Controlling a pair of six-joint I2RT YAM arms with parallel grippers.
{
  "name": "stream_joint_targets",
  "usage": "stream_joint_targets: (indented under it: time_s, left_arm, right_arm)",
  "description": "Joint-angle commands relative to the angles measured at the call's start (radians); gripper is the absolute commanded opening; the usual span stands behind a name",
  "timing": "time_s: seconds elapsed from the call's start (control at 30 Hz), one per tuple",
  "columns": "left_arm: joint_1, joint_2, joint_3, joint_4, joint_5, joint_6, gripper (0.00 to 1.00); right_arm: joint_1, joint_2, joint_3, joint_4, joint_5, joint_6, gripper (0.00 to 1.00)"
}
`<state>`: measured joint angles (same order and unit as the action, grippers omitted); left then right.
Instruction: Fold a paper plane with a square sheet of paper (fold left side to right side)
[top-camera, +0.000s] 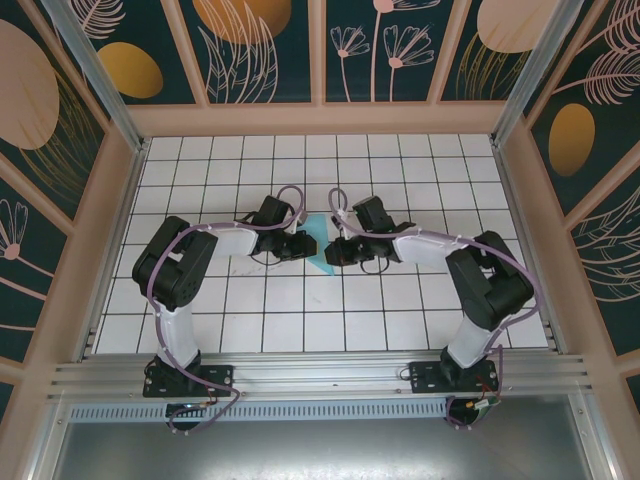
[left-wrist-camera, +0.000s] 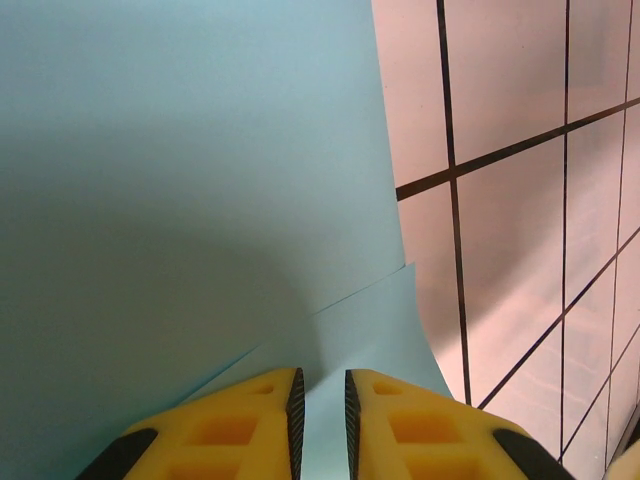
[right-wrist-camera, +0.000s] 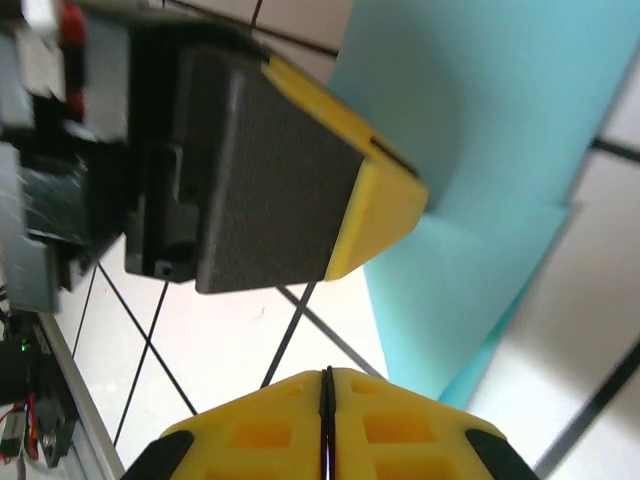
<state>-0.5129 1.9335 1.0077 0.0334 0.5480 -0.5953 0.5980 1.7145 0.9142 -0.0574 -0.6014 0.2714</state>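
Top external view: both arms reach inward and meet over the middle of the white tiled table (top-camera: 400, 320). The turquoise sheet of paper (top-camera: 321, 240) lies between the two wrists, with a pointed bit poking out toward the near side. The left gripper (top-camera: 303, 247) is on its left edge and the right gripper (top-camera: 335, 252) is just beside its right edge.

Left wrist: the sheet of paper (left-wrist-camera: 180, 180) lies nearly flat on the tiles. A lower layer lies flat under it, and a crease line runs between them. The left gripper (left-wrist-camera: 320, 410) has its yellow fingers close together with a narrow slit between them, and turquoise shows through the slit (whether they actually pinch the sheet, I cannot tell).

Right wrist: the right gripper (right-wrist-camera: 325, 385) is clenched, its yellow tips pressed flush with nothing visible between them. It hangs over bare tile next to the paper's (right-wrist-camera: 500, 100) lower corner. Opposite, one of the left gripper's fingers (right-wrist-camera: 290, 170), black with a yellow tip, touches the sheet.
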Motion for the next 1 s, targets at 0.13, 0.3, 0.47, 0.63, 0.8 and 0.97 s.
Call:
stream_joint_targets:
  time_s: [0.13,0.3,0.47,0.63,0.8,0.97]
  left_arm:
    - [-0.003,0.038,-0.023,-0.018,-0.055,0.014,0.23]
    - [-0.003,0.034,-0.025,-0.017,-0.057,0.014,0.23]
    - [-0.003,0.033,-0.024,-0.018,-0.057,0.017,0.23]
    - [-0.003,0.031,-0.024,-0.022,-0.06,0.019,0.23]
    - [-0.003,0.033,-0.023,-0.022,-0.06,0.02,0.23]
    - [-0.002,0.033,-0.019,-0.027,-0.06,0.023,0.22]
  right_arm:
    - [0.014,0.079,0.034,0.024,-0.045,0.037,0.09]
    - [0.012,0.112,0.057,0.006,-0.034,0.028,0.09]
    - [0.013,0.126,0.056,-0.005,-0.032,0.022,0.09]
    - [0.016,0.135,0.044,-0.028,-0.03,0.008,0.09]
    - [0.017,0.147,0.049,-0.065,-0.003,-0.009,0.09]
    - [0.025,0.16,0.059,-0.09,0.018,-0.017,0.09]
